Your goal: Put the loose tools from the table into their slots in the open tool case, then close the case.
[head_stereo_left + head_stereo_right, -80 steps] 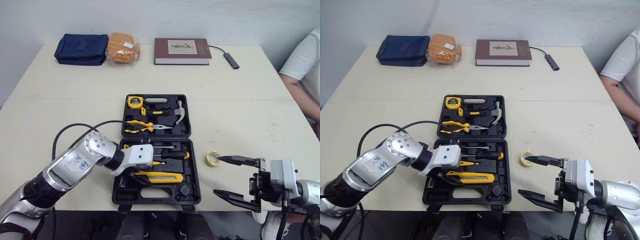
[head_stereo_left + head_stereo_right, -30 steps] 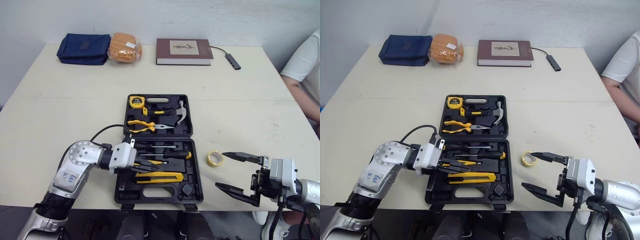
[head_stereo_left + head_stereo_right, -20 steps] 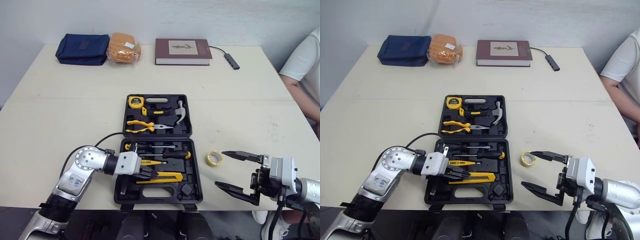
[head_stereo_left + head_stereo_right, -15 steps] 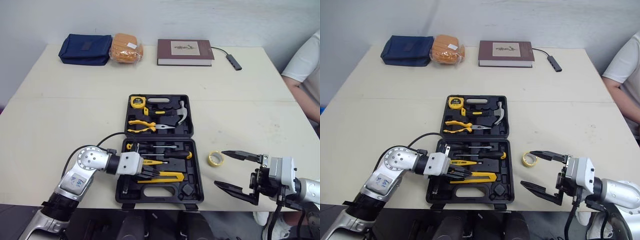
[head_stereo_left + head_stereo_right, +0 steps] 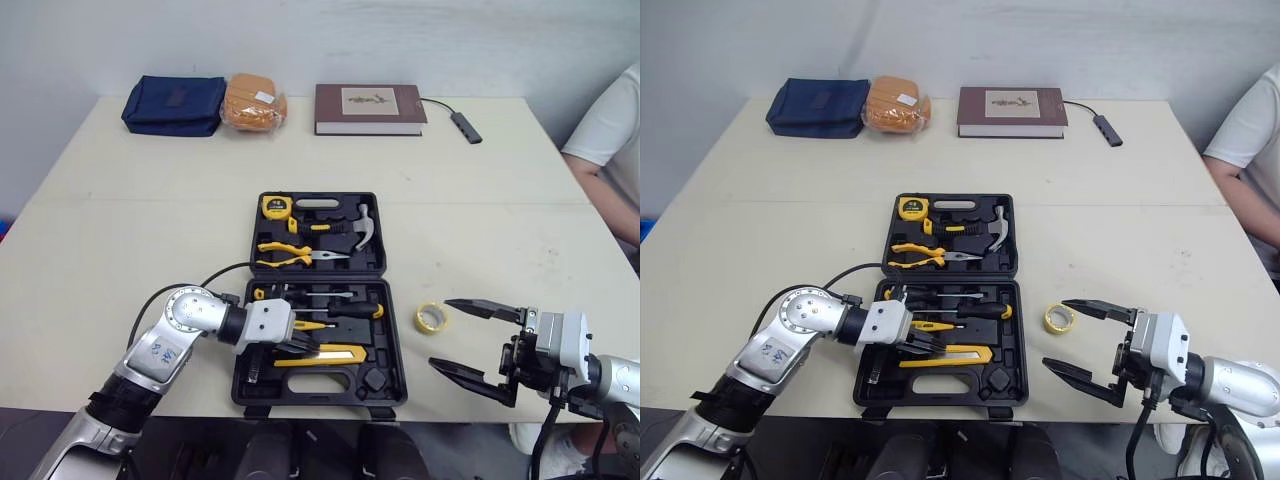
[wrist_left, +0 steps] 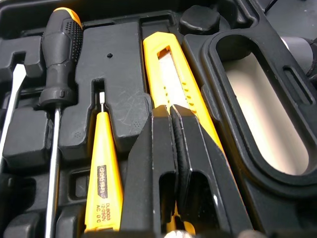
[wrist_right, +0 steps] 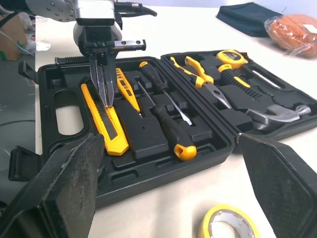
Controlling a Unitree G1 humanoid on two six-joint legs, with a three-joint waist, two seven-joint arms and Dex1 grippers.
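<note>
My left fingers (image 6: 148, 148) are pressed flat together, pad against pad, with nothing caught between them. Their tips sit right over the yellow knife (image 6: 168, 84), about midway along it; I cannot tell whether they touch it or hover just above. The knife lies in its slot in the near half of the tool case (image 5: 392, 345), beside the handle cut-out. On the other side of my left gripper (image 6: 172, 111) a small yellow tester (image 6: 101, 183) lies in its groove. Beyond that is a black screwdriver (image 6: 62, 54) with an orange cap, also seated.

My right gripper (image 5: 440, 332) is spread wide, its two fingers far apart, empty and touching nothing. It hangs over the table (image 5: 130, 230) near the front edge, to the right of the case. The roll of tape (image 5: 430, 318), yellow, lies flat on the table just beside the case's right wall, loose and outside any slot. It is close to the tip of my farther right finger.

The case is open, with both halves lying flat. The far half holds a tape measure (image 5: 273, 206), pliers (image 5: 285, 261) and a hammer (image 5: 362, 225), each in its place.
</note>
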